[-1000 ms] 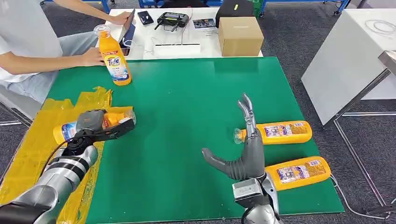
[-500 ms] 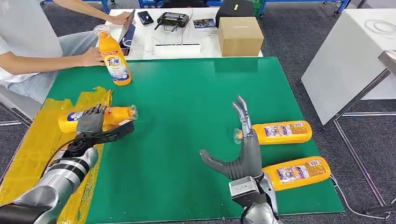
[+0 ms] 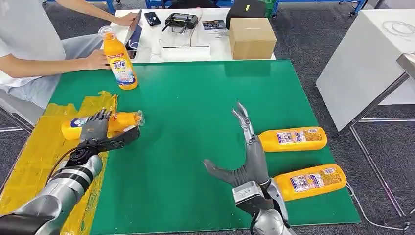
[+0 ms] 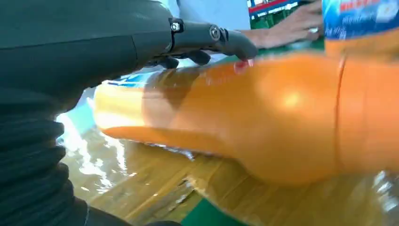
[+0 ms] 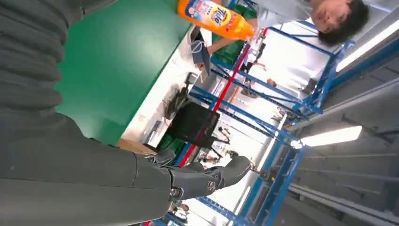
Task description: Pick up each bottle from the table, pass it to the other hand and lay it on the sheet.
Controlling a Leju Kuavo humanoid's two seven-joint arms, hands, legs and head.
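Orange bottles [image 3: 292,139] with blue-and-white labels, seemingly; yellow sheet [image 3: 34,152]; green table [image 3: 195,112]; brown box [image 3: 251,37].

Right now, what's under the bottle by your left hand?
The lying bottle rests on the yellow sheet, its cap end reaching over the green mat. The left hand covers its middle, so the sheet beneath that part is hidden.

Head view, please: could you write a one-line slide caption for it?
Left hand rests on a bottle lying on the yellow sheet; right hand open.
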